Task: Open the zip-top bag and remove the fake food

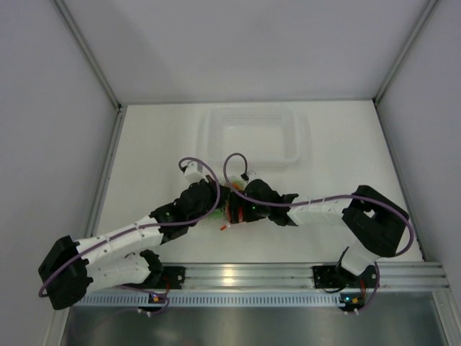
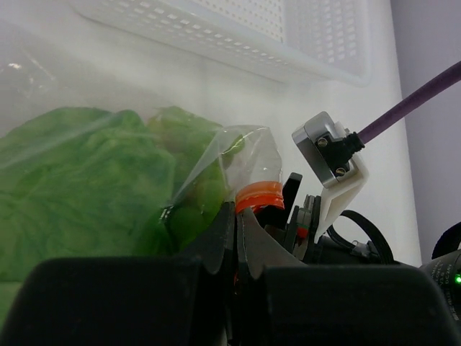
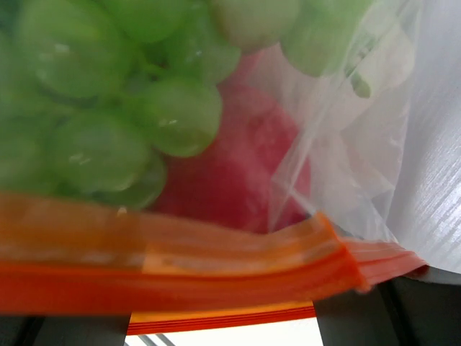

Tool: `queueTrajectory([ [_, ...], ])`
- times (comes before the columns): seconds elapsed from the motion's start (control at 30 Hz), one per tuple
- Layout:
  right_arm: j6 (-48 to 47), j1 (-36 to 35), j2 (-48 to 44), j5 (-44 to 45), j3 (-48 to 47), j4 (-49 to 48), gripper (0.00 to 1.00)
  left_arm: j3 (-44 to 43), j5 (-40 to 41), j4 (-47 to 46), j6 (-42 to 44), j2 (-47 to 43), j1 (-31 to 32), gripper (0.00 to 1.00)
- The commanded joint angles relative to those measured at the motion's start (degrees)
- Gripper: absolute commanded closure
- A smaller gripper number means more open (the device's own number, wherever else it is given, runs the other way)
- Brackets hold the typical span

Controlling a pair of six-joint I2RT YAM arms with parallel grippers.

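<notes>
**A:** Mid-bench (image 1: pixel 144 144), just this side of the clear rigid rectangular tray (image 1: pixel 295 140): small clear crinkly zip-top bag (image 2: pixel 238 151), sandwiched between the two arms. Open by the look of it, with the orange-red zip strip (image 3: pixel 180 281) running flat across the right wrist view.

**B:** And the grips?

**A:** Left fingers (image 2: pixel 236 220) clamped tight on one end of that strip. Right fingers (image 1: pixel 236 209): open wide. Strip right up against the lens, only dark corners showing. Not pinching it, just standing wide between the two lips.

**B:** Food out yet?

**A:** Nope, all inside. Green leafy plastic lettuce (image 2: pixel 86 187) on the left side, green plastic grape bunch (image 3: pixel 94 108) on the right, pinkish-red round plastic fruit (image 3: pixel 230 166) tucked behind the grapes.

**B:** So probably the pull-wider step. Tips:
- Hold the left clamp firm as the anchor.
- Get the right side onto one lip of the strip only, never both layers. Otherwise just dragging the whole bag along.
- Grab close to the left's hold, then peel away slowly and slightly upward. No yanking.
- Expect slippery film, so pinch the thick strip rather than the thin plastic.
</notes>
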State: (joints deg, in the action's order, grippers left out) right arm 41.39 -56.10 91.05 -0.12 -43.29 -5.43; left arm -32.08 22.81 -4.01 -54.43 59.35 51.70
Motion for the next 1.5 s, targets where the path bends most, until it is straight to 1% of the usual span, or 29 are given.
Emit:
queueTrajectory([
  [0.0,0.97,-1.03,3.60,0.39,-0.75,-3.17,0.16,0.78,1.53,-4.60,-2.17,-2.13,0.50,1.00],
  [0.1,1.59,-1.12,4.49,2.48,0.39,-6.42,0.18,1.66,1.28,-4.60,-2.43,-2.31,0.50,1.00],
  [0.2,-0.25,-1.21,3.97,5.29,0.05,-7.05,0.19,1.93,0.84,-4.51,-2.08,-2.31,0.50,1.00],
  [0.3,-2.80,-1.12,2.57,6.27,-0.30,-8.28,0.19,1.84,0.31,-4.51,-1.29,-2.05,0.50,1.00],
  [0.4,-5.52,-1.12,1.94,6.27,-1.36,-8.89,0.23,1.58,0.13,-4.51,-1.02,-1.44,0.50,1.00],
  [0.47,-7.19,-1.12,1.59,6.62,-1.80,-8.98,0.32,1.49,0.22,-4.51,-0.94,-1.00,0.50,1.00],
  [0.5,-7.89,-1.12,1.24,6.71,-1.71,-8.90,0.40,1.58,0.39,-4.43,-0.94,-0.73,0.50,1.00],
  [0.57,-8.34,-1.12,-0.42,7.41,-0.93,-8.37,0.46,1.93,1.36,-4.43,-1.02,-0.73,0.50,1.00],
  [0.6,-8.43,-1.29,-1.21,7.85,-0.57,-8.19,0.48,2.19,1.97,-4.43,-1.11,-0.82,0.50,1.00],
  [0.67,-8.69,-1.73,-3.84,8.99,0.48,-7.41,0.49,2.54,3.64,-4.43,-1.46,-1.17,0.50,1.00],
  [0.87,-9.13,-2.44,-11.57,11.37,3.03,-2.40,0.50,2.81,5.31,-4.43,-1.90,-0.38,0.42,1.00],
  [0.97,-9.66,-2.61,-15.62,10.67,3.39,1.03,0.50,3.25,6.28,-4.43,-2.96,-0.46,0.50,1.00],
  [1.13,-13.08,-2.97,-21.69,9.96,3.04,5.25,0.49,4.47,7.86,-4.34,-4.71,-2.04,0.50,1.00],
  [1.17,-13.61,-2.88,-23.35,11.10,2.08,9.43,0.49,4.91,7.78,-4.34,-4.98,-2.48,0.50,1.00],
  [1.3,-16.59,-2.35,-26.35,14.09,-1.35,14.65,0.48,5.36,7.34,-4.43,-5.16,-3.28,0.50,1.00],
  [1.4,-18.61,0.63,-26.10,13.75,-5.74,17.99,0.47,5.36,6.29,-4.34,-5.16,-3.54,0.50,1.00],
  [1.47,-19.76,5.10,-24.26,11.30,-9.16,18.79,0.47,5.18,5.59,-4.34,-5.16,-3.63,0.50,1.00],
])
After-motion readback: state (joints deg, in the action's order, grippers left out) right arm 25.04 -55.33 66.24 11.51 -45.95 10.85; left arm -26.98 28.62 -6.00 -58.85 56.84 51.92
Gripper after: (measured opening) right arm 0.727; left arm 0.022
